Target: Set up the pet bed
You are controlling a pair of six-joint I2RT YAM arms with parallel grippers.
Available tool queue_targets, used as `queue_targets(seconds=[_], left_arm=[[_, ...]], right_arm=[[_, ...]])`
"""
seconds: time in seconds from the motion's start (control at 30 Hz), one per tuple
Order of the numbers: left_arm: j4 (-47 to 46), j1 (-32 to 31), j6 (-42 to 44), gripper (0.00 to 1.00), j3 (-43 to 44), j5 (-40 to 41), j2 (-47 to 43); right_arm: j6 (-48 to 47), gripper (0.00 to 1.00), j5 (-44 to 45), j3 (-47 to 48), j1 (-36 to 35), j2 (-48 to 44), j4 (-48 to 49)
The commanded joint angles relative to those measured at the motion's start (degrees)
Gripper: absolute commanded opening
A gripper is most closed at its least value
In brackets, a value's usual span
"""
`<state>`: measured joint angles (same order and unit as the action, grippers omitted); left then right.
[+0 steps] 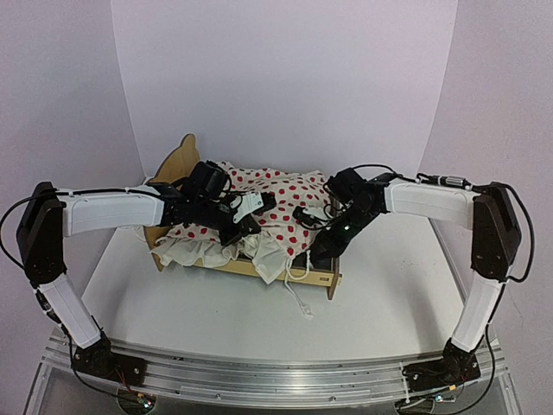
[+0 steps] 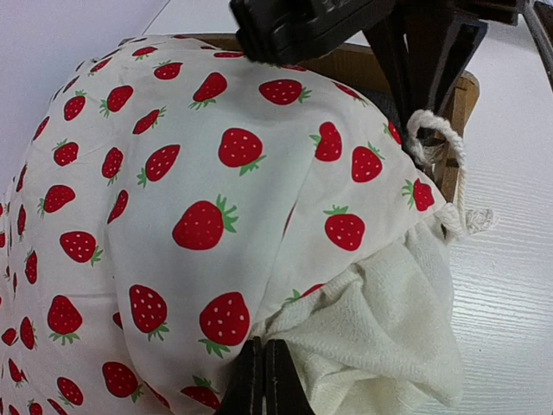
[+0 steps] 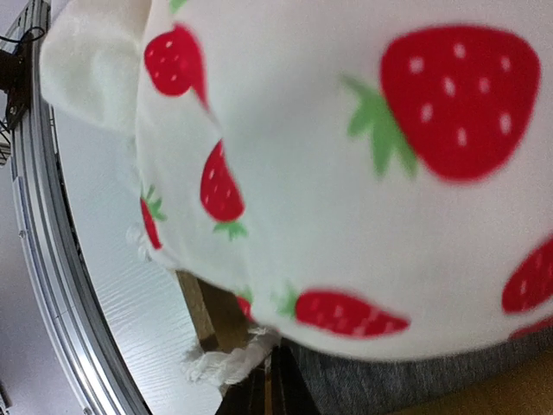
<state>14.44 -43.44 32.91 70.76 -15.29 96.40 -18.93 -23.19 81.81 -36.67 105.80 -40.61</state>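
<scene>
The pet bed [image 1: 177, 157], a light plywood frame with a wavy headboard at the back left, stands mid-table. A white strawberry-print blanket [image 1: 285, 194] lies bunched over it and hides most of it. My left gripper [image 1: 248, 218] is over the bed's middle. In the left wrist view its jaws [image 2: 262, 376] are shut on the blanket [image 2: 199, 173], where the print meets its terry backing. My right gripper [image 1: 316, 258] is at the bed's front right corner. The blurred right wrist view shows its jaws [image 3: 281, 389] shut at the blanket's [image 3: 346, 173] lower edge, beside a white cord [image 3: 226, 359]. The grey felt base [image 3: 415, 385] shows under that edge.
A loose white cord [image 1: 302, 301] trails from the blanket onto the white table [image 1: 173, 311] in front of the bed. A metal rail [image 1: 276, 380] runs along the near edge. White walls close in the back and sides. The right arm's black wrist [image 2: 346, 26] sits close above the blanket.
</scene>
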Motion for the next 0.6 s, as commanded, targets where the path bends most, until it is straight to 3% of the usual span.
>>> queue_targets(seconds=[0.0, 0.2, 0.4, 0.57], left_arm=[[-1.68, 0.37, -0.72, 0.00, 0.43, -0.51, -1.33], [-1.97, 0.37, -0.48, 0.00, 0.22, -0.30, -1.34], [-2.06, 0.37, -0.19, 0.00, 0.47, -0.26, -0.94], [-1.88, 0.37, 0.06, 0.00, 0.88, -0.11, -0.68]], right_arm=[[2.23, 0.04, -4.29, 3.92, -0.25, 3.28, -0.71], [2.09, 0.03, -7.00, 3.15, -0.83, 5.64, -1.41], [-0.07, 0.03, -2.03, 4.05, -1.63, 7.38, -6.24], [-0.59, 0.18, 7.15, 5.19, -1.66, 5.77, -9.70]])
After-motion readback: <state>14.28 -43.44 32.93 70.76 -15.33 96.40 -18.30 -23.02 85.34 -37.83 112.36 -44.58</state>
